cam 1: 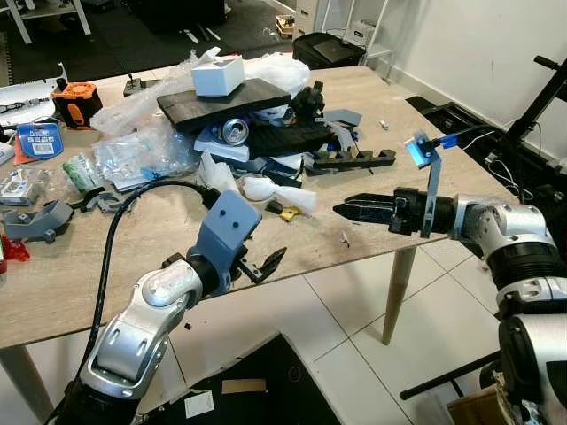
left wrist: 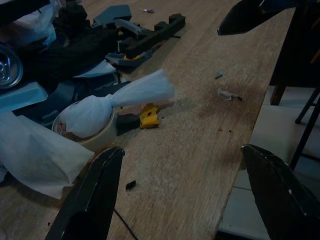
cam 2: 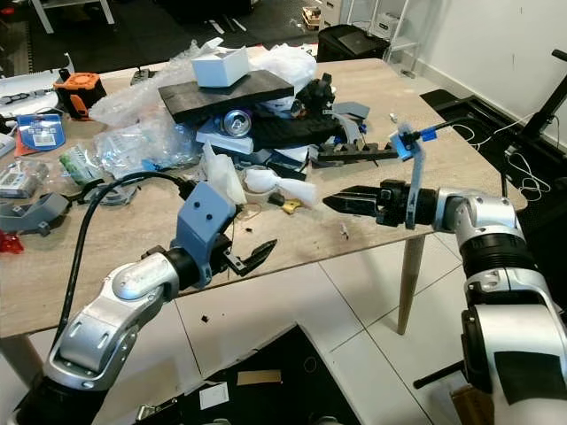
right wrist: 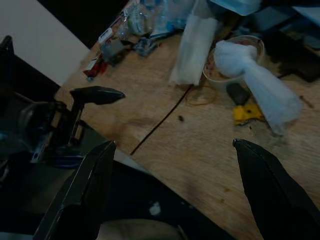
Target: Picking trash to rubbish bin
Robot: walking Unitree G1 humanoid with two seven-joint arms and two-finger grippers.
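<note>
A twisted white tissue wad [cam 1: 270, 189] rests on a roll of tape [left wrist: 100, 137] near the table's front edge, with a small yellow piece [left wrist: 149, 116] beside it. A drink can [cam 1: 235, 131] lies under a black slab in the clutter behind. My left gripper [cam 1: 266, 264] hovers open at the front edge of the wooden table [cam 1: 53, 283], short of the wad. My right gripper [cam 1: 354, 211] points left over the table, open and empty, to the right of the wad [right wrist: 260, 80]. A black bin [cam 1: 330, 49] stands beyond the far edge.
Plastic bags [cam 1: 142, 146], a white box [cam 1: 218, 75], black foam parts [cam 1: 350, 159], an orange tool [cam 1: 75, 97] and packets crowd the back and left of the table. A black cable [cam 1: 111, 248] trails from my left arm. White tiled floor lies below.
</note>
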